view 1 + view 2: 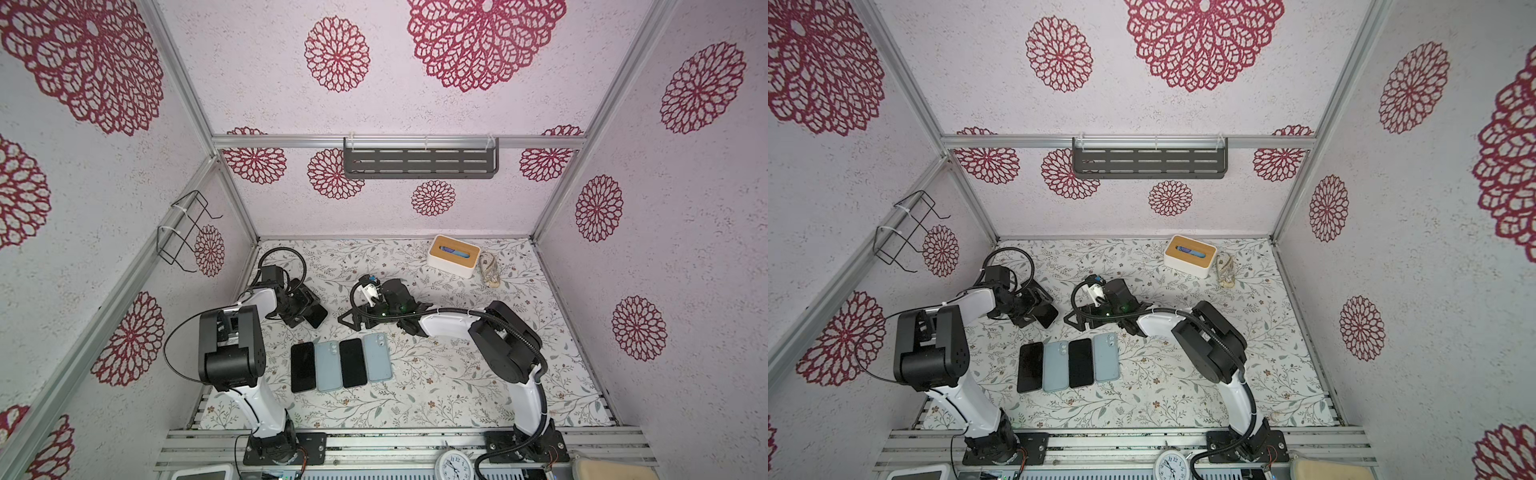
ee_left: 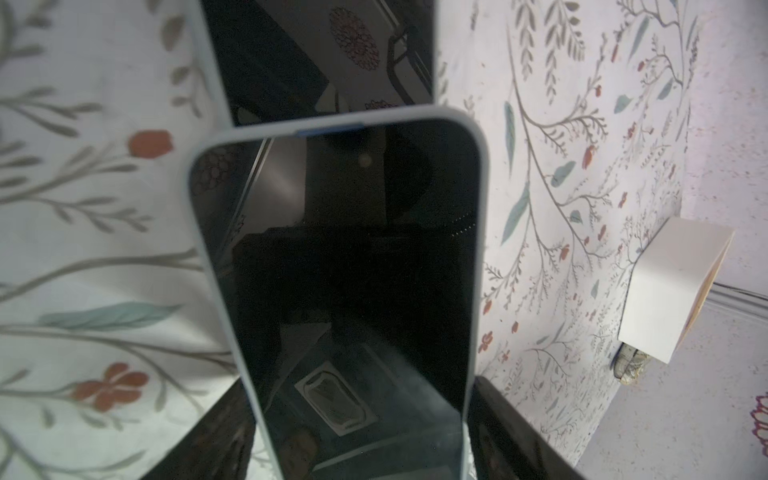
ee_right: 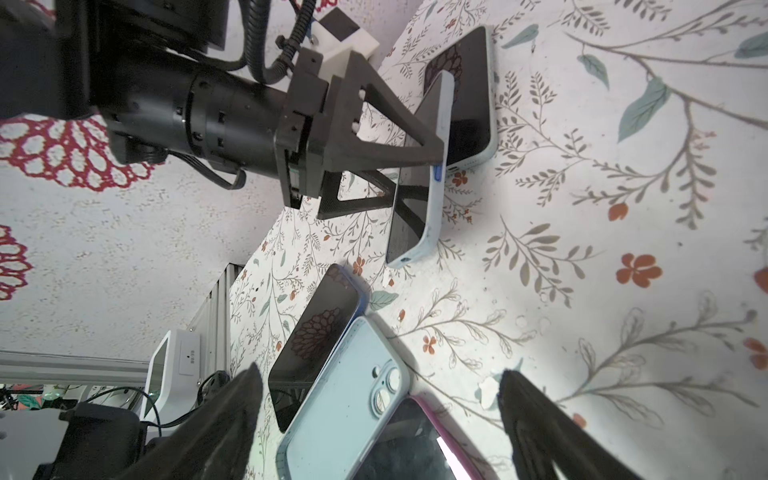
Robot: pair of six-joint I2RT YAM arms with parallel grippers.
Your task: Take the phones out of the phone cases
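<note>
Squinting at white device (image 3: 183,365): print too small for me to read. Phone (image 2: 336,270), dark screen, sits in pale blue case (image 2: 395,113) with blue side button, tilted over tablecloth (image 3: 582,249), edges clamped by left gripper (image 3: 417,176). Right gripper (image 3: 378,374) spread wide, holding nothing.

Both top views look steeply down from high at the front onto the whole desk (image 1: 457,399), framing nearly the same scene. The left wrist view sits close above a cased phone (image 2: 340,270), facing the white box (image 2: 665,299). The right wrist view, low over the desk, faces the left arm's fingers (image 3: 382,151) and the row of phones (image 3: 316,332), also visible from above.
</note>
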